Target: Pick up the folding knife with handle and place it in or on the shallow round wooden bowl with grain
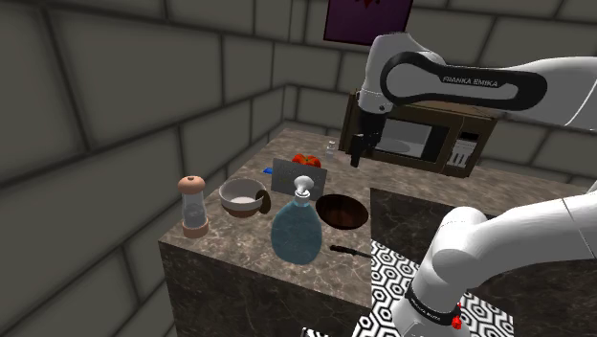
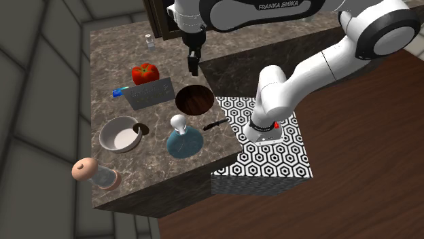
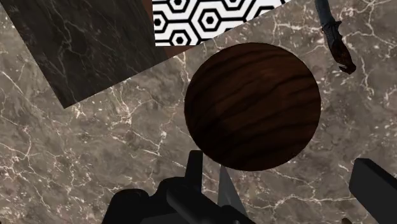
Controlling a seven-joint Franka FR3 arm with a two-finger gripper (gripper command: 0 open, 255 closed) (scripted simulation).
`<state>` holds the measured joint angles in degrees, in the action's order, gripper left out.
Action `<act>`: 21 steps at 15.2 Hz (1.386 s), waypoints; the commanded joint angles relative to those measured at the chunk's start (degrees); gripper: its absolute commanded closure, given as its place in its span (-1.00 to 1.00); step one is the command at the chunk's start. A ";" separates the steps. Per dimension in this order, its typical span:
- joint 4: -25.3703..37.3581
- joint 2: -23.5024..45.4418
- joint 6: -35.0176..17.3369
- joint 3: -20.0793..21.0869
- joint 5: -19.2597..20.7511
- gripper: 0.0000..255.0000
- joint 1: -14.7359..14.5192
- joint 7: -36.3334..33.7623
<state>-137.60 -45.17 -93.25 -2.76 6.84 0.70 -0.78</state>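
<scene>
Folding knife beside the wooden bowl cut off by the picture's edge, one end out of sight, red thing behind the bowl half hidden by a grey box, small bottle farther behind the bowl too small to make out, microwave there partly covered by the arm

White arm stretched out, pincer pointing down, fingers apart

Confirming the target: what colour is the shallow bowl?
The shallow bowl is dark brown, grained; wrist view.
</scene>
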 commanded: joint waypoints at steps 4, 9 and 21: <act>-5.00 -0.63 -2.66 -0.21 -0.88 -1.00 -2.52 3.55; -13.10 -1.55 -6.94 -0.50 -2.35 -1.00 -6.89 9.50; -30.12 -2.83 -16.60 -0.85 -5.59 -1.00 -17.01 21.92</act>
<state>-166.54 -47.84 -109.06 -3.76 1.54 -15.74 20.86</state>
